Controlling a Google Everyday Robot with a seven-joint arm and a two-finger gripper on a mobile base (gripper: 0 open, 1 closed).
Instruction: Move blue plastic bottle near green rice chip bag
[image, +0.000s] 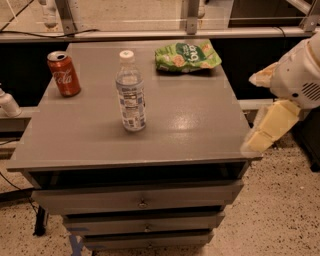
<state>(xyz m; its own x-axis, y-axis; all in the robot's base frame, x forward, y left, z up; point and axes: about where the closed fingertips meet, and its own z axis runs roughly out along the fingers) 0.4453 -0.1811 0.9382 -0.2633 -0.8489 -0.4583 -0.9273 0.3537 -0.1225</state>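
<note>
The end effector (270, 129), partly cut off by the frame edge, hangs front-right of the green rice chip bag (187, 55); its fingers are apart. The blue plastic bottle (131, 92) stands upright, cap up, front-left of that bag, apart from it.

One bottle (131, 95) stands on the one table (200, 135), with one can (63, 73) at the far left and one bag (187, 56) at the far right. Three drawers (140, 199) sit below. One gripper (265, 122) hangs just off the table's near right corner.
</note>
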